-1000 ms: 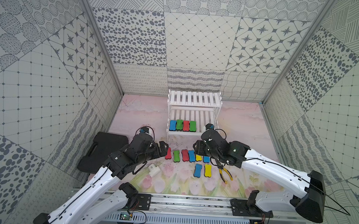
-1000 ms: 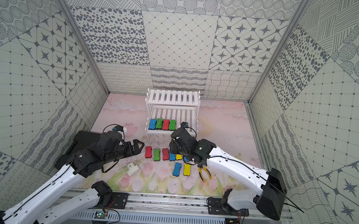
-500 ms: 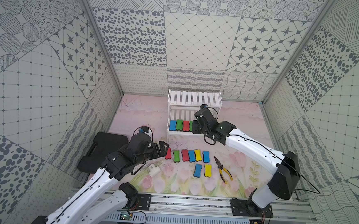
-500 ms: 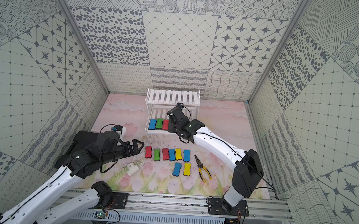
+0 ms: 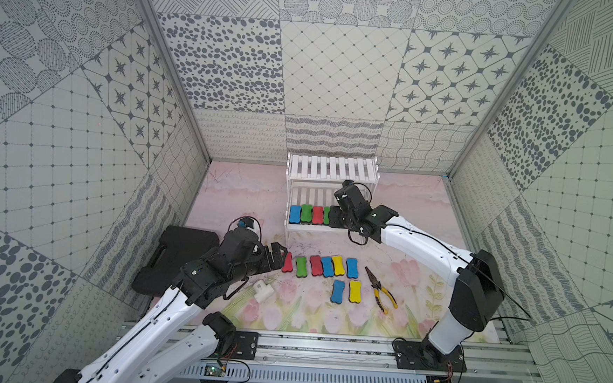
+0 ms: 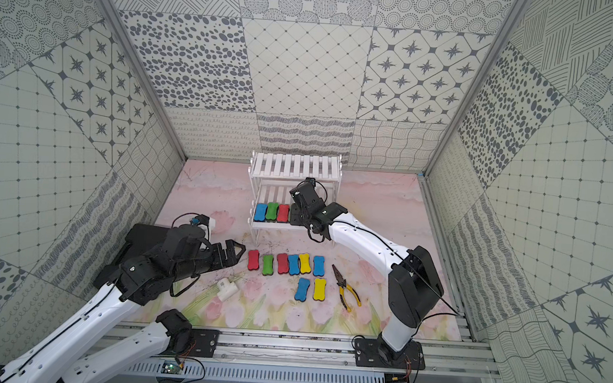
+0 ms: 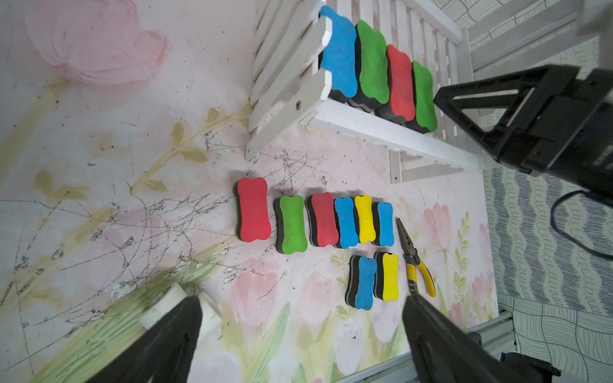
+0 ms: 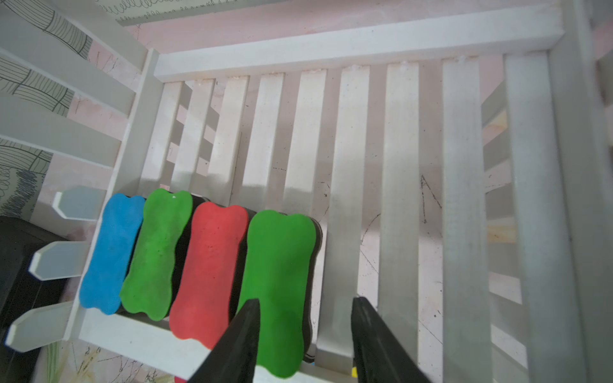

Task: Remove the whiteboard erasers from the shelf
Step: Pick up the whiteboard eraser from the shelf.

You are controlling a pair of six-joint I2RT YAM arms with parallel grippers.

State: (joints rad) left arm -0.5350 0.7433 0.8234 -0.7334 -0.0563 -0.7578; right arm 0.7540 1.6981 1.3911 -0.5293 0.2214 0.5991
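In both top views, at the back of the flowered desk [image 5: 424,214], a white two-tier shelf [image 5: 332,168], upper tier bare, lower tier carrying four erasers [image 5: 306,213] in a touching row crowded to one end: blue, green, red, green. In front of the shelf, flat on the desk, eight erasers [image 5: 324,266]: six side by side, two more nearer the rail. Beside those, yellow-handled pliers [image 5: 381,291]; off to the other side, a small white block [image 5: 263,291] and a black case [image 5: 174,250]. Right fingers [image 5: 334,216] reaching in at the lower tier, at the open end of the row. Left fingers [image 5: 278,256] spread wide, empty, well above the desk just beside the red block ending the row of six. From the left wrist view, the same count: four up on the slats, eight down below, the left fingers far apart with nothing between them, the tip of a right finger just beside the end green eraser [image 7: 423,96]. From the right wrist view, right fingers a little apart, straddling the near end of that green block, not visibly clamped on it; the block lying flat on the slats, touching its red neighbour. By this reckoning, about two thirds done: eight of twelve off the shelf, four left to lift out, the end green one most likely next.
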